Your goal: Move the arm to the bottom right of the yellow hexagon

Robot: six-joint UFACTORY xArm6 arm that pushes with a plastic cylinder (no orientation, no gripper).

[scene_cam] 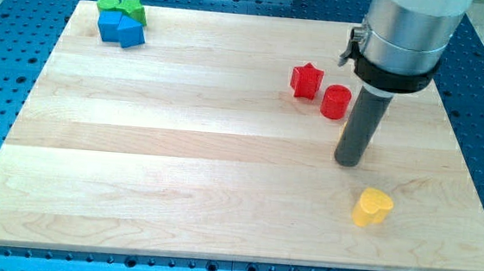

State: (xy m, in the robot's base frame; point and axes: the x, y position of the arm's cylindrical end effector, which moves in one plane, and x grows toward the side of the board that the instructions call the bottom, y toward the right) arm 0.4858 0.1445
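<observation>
So the arm is basically a fat silver-grey metal cylinder with a smooth brushed look, and a thick black ring wrapped around its lower edge. On the left side of that ring there's a small grey clamp lug sticking out. Below it hangs a straight dark grey rod, plain and round, ending in my tip, flat and blunt.

My tip stands above-left of the heart block, near the board's right.
</observation>
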